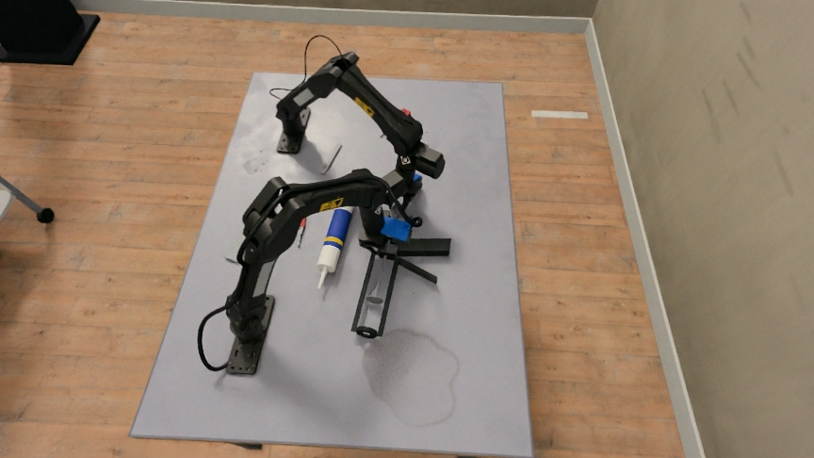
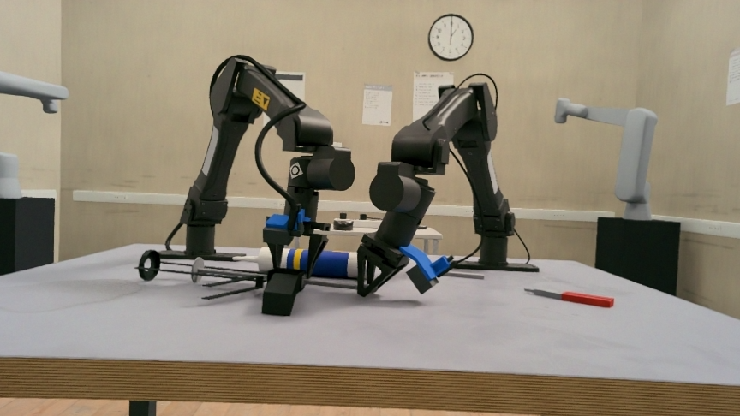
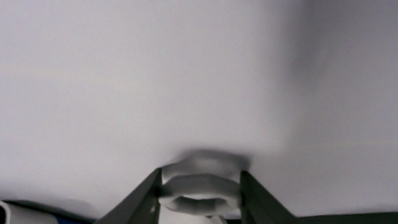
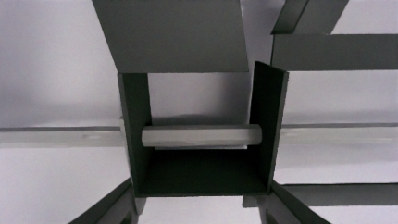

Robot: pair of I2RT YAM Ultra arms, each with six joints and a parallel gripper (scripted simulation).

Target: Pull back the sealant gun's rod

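Note:
The dark sealant gun (image 1: 424,247) (image 2: 282,294) (image 4: 182,37) lies on its side on the table. Its plunger disc (image 1: 374,300) (image 2: 197,270) stands partway back from the front ring (image 1: 366,332) (image 2: 149,265). My right gripper (image 4: 199,183) (image 2: 293,270) is shut across the handle's box-shaped housing. The light thumb plate (image 4: 141,205) lies against the housing's rear side at one finger. My left gripper (image 3: 201,180) (image 2: 364,291) is low over the table, shut on the ring (image 3: 201,181) at the rod's rear end. The top view hides both grips behind the arms.
A white and blue cartridge (image 1: 336,230) (image 2: 331,263) lies beside the gun. A red-handled tool (image 2: 587,299) (image 1: 405,112) lies beyond the left arm. A small red tool (image 1: 301,224) and a flat grey bar (image 1: 331,159) (image 2: 468,276) lie toward the arm bases. The two forearms are close together.

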